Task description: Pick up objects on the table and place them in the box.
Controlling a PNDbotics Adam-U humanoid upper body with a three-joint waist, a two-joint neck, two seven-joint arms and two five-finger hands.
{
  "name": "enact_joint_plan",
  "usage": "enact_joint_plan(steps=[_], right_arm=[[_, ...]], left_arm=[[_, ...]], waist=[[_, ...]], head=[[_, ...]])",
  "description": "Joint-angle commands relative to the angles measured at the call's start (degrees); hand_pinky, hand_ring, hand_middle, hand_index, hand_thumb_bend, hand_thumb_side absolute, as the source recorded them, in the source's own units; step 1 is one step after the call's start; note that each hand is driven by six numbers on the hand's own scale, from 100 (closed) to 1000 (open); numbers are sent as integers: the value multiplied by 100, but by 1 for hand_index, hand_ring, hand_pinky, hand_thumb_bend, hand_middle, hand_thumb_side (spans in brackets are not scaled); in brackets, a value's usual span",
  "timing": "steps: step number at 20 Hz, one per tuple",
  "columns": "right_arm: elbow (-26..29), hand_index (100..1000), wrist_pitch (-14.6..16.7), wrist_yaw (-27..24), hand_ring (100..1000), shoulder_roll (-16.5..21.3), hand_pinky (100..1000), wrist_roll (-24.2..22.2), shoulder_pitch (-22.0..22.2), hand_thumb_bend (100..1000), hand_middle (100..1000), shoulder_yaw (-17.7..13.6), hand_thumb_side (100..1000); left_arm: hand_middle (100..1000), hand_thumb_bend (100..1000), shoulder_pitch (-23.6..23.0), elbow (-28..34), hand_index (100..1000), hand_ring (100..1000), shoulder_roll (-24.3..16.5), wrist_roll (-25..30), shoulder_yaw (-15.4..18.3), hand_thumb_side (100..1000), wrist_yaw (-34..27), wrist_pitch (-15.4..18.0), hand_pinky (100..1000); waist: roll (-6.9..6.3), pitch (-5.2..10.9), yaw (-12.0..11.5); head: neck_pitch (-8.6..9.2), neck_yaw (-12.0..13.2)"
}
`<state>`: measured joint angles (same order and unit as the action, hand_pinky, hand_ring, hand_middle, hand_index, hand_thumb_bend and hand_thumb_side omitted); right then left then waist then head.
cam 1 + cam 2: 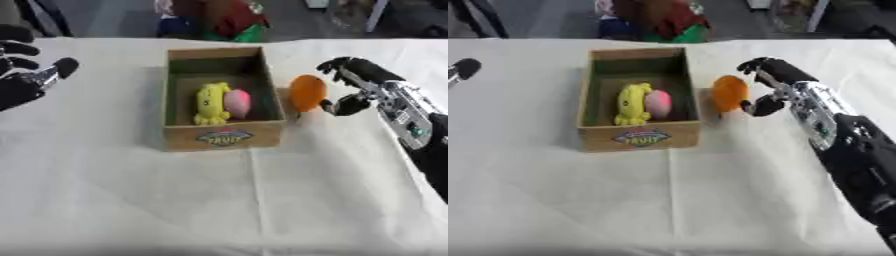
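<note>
A cardboard box (224,135) stands on the white table, with a yellow toy (211,103) and a pink round thing (237,102) inside. Just right of the box's right wall is an orange round object (307,92), beside the open fingers and thumb of my right hand (352,85). The orange object rests on the cloth, close to the box's rim. My left hand (24,75) is at the far left edge, fingers relaxed and holding nothing.
A white cloth (219,200) covers the table, spreading wide in front of the box. Beyond the far table edge lies a heap of coloured items (219,20).
</note>
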<state>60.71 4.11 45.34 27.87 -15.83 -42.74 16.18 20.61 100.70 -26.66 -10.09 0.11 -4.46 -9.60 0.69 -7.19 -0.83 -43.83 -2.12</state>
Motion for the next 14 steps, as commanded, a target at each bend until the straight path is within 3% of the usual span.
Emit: enact_joint_plan(steps=[1,14], right_arm=[[3,920,37,-19,736,63,630,-169,-145,319,796,-84,100],[-437,912,55,182,721,-311,616,-51,-347,317,767,-168,100]], left_arm=[[580,810,45,66,630,615,-67,29,10,152,-43,13,575],[579,810,60,78,626,627,-14,96,-20,148,-82,20,578]], waist=[[-25,97,-14],[-92,80,-113]], head=[[-25,14],[-20,-65]])
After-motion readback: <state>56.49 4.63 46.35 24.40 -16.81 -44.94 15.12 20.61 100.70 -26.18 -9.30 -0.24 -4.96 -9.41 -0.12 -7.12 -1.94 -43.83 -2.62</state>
